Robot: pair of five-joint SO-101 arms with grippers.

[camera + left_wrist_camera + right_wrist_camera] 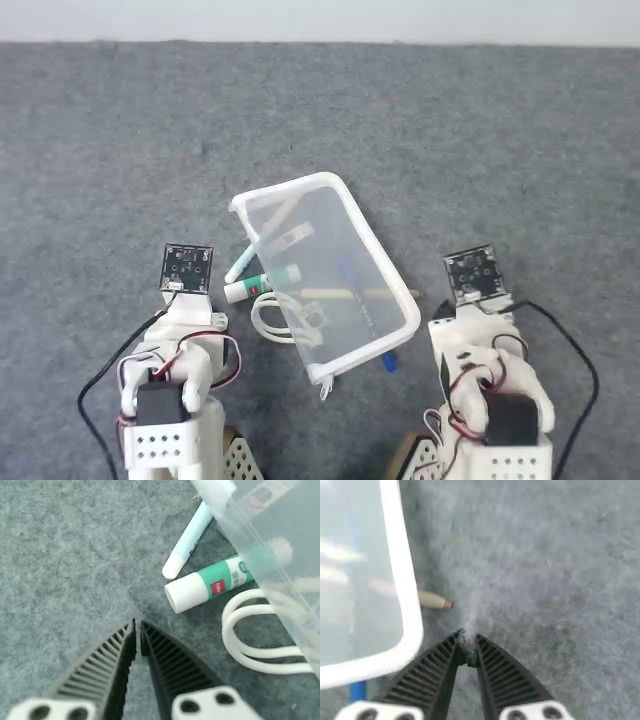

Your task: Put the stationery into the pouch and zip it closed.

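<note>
a. bench (120, 130): grey, felt-like surface that carries everything.

b. pouch (330, 215): clear, with a white edge (402, 570), lying flat and slanted at the middle of the bench between my two arms. the stationery lies across it and shows through its clear face; i cannot tell whether each piece is inside it or under it.

c. left pincer (137, 627): low over bare bench, just beside the pouch's left edge. its jaws are drawn together with barely a slit at the tips, and they grip nothing.

d. right pincer (468, 640): over bare bench, just past the pouch's right edge. its jaws are closed tip to tip and hold nothing.

e. cord loop (272, 322): white, doubled, sticking out from the pouch's left edge (250, 645), on the near side of the glue stick.

f. pencil (370, 294): lies crosswise behind the clear face, its point (434, 600) poking out past the right edge, near my right pincer.

g. glue stick (262, 284): green and white, with its white cap end (192, 592) outside the left edge, nearest my left pincer.

h. marker (240, 265): pale, slanted, just beyond the glue stick (187, 542).

i. blue pen (388, 360): only its end sticks out at the pouch's near right corner (357, 690).
</note>
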